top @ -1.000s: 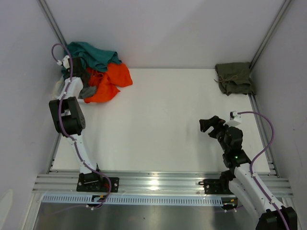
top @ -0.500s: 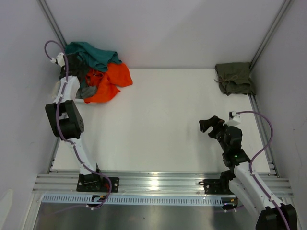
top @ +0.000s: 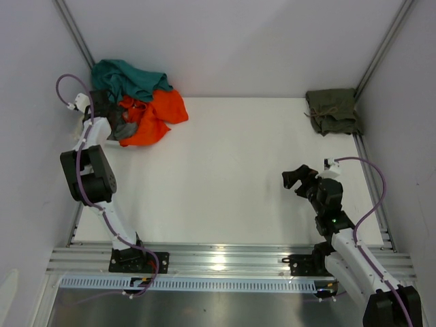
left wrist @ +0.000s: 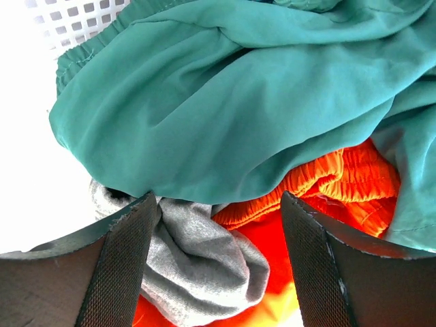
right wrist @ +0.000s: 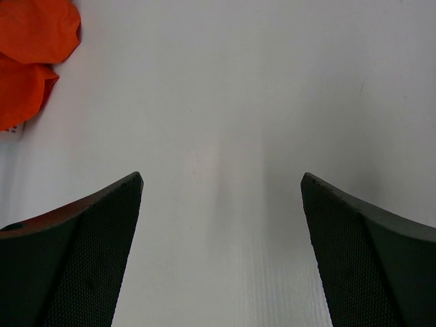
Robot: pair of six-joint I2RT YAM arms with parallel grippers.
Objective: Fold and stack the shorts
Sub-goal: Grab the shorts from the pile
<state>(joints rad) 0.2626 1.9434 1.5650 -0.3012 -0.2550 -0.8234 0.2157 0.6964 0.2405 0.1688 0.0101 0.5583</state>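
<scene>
The teal-green shorts (top: 131,76) lie crumpled on top of a cloth pile in the far left corner, and in the left wrist view the teal-green shorts (left wrist: 238,88) fill the upper half. My left gripper (top: 101,104) is at the pile's left edge. Seen from its own wrist camera, the left gripper (left wrist: 218,204) is open, its fingers standing either side of a grey cloth (left wrist: 197,252) without pinching it. The olive-green shorts (top: 332,111) lie folded at the far right corner. My right gripper (top: 300,178) hovers open over bare table (right wrist: 225,102) on the right side, holding nothing.
An orange garment (top: 154,114) and the grey cloth (top: 121,131) lie in the same pile under the teal pair. A white mesh basket (left wrist: 75,13) shows behind the pile. Grey walls and metal rails close in the table on the left, right and back.
My left gripper has opened and its wrist has drawn back to the left of the pile. The right arm has stayed still.
</scene>
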